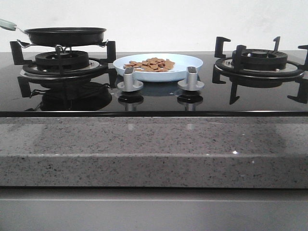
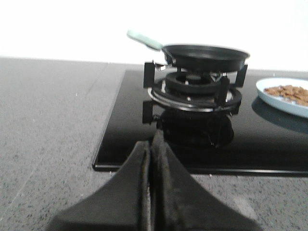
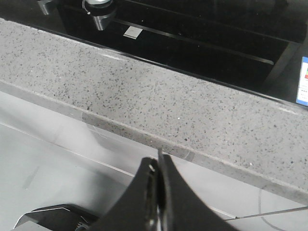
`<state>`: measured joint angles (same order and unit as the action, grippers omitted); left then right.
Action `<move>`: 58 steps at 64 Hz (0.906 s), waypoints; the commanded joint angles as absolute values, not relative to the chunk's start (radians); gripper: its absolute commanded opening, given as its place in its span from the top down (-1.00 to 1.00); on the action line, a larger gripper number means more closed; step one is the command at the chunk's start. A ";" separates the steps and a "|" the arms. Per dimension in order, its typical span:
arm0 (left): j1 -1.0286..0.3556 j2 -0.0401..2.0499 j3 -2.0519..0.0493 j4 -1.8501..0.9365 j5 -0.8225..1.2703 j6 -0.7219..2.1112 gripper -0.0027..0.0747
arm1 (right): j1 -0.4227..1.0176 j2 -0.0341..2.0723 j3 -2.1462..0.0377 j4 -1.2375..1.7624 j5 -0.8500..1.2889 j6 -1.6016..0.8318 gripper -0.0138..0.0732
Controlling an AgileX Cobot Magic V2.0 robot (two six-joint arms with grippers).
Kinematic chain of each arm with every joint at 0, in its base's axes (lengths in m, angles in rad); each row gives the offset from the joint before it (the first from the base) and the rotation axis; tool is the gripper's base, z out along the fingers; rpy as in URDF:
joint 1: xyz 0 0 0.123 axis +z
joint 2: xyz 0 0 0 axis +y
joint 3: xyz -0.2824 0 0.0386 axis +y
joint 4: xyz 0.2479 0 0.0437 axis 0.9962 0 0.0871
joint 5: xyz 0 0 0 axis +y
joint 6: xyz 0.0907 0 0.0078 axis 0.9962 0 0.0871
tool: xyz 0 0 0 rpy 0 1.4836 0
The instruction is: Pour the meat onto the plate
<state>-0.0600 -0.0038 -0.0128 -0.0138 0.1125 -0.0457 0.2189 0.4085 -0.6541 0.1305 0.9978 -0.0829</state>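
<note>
The meat [image 1: 150, 64] lies as a loose heap of small reddish-brown pieces on the pale blue plate [image 1: 192, 61], which rests on the black hob between the two burners. The left wrist view also catches the plate [image 2: 269, 94] with the meat [image 2: 290, 92] at its edge. A black frying pan [image 1: 65, 35] with a pale green handle sits on the left burner, seen too as the pan [image 2: 204, 57]. My left gripper [image 2: 151, 144] is shut and empty over the granite counter, short of the hob's corner. My right gripper [image 3: 158, 161] is shut and empty, in front of the counter's front edge. Neither gripper appears in the front view.
Two silver knobs [image 1: 130, 83] [image 1: 191, 82] stand in front of the plate. A right burner grate [image 1: 260, 60] is bare. The speckled granite counter [image 1: 154, 139] runs along the front of the glass hob [image 1: 240, 98].
</note>
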 commanded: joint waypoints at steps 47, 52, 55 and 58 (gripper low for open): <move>-0.009 -0.022 0.009 -0.014 -0.170 -0.057 0.98 | 0.217 0.417 -0.681 0.131 0.937 -0.085 0.84; -0.009 -0.022 0.009 -0.014 -0.170 -0.057 0.98 | 0.217 0.417 -0.681 0.131 0.937 -0.085 0.84; -0.009 -0.022 0.009 -0.014 -0.170 -0.057 0.98 | 0.217 0.417 -0.681 0.131 0.937 -0.085 0.84; -0.009 -0.022 0.009 -0.014 -0.170 -0.057 0.98 | 0.217 0.417 -0.681 0.131 0.937 -0.085 0.84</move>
